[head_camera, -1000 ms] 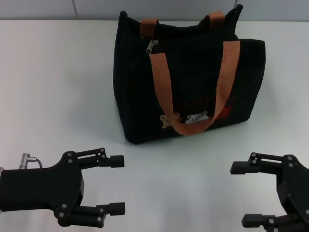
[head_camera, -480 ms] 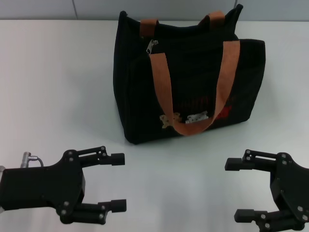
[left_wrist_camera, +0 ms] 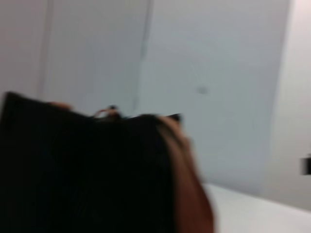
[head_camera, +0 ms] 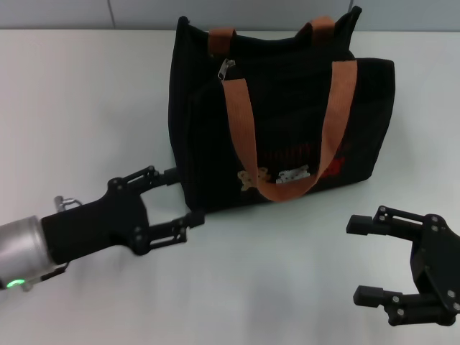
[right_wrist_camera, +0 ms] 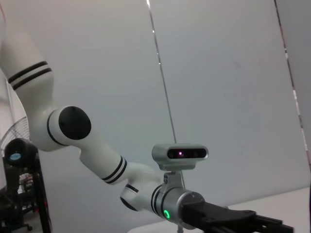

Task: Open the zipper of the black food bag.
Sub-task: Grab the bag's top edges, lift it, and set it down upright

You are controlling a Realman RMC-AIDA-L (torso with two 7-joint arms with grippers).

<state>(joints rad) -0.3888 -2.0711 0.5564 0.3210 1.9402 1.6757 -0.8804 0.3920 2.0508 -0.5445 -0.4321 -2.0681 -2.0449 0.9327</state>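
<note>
The black food bag point(head_camera: 287, 108) stands upright on the white table, one orange-brown handle draped over its front. Its zipper runs along the top edge, with the silver pull tab point(head_camera: 226, 68) at the bag's left end. My left gripper point(head_camera: 181, 195) is open, its fingertips right at the bag's lower left corner; I cannot tell if they touch it. The left wrist view shows the bag point(left_wrist_camera: 82, 174) very close, with one orange handle point(left_wrist_camera: 192, 194). My right gripper point(head_camera: 363, 260) is open, low at the front right, apart from the bag.
The white table point(head_camera: 79, 108) stretches to both sides of the bag, with a grey wall behind. The right wrist view shows my left arm point(right_wrist_camera: 97, 145) and its wrist camera against the wall.
My left gripper has moved forward and to the right, from the front left of the table up to the bag's lower left corner. The right gripper shifted slightly.
</note>
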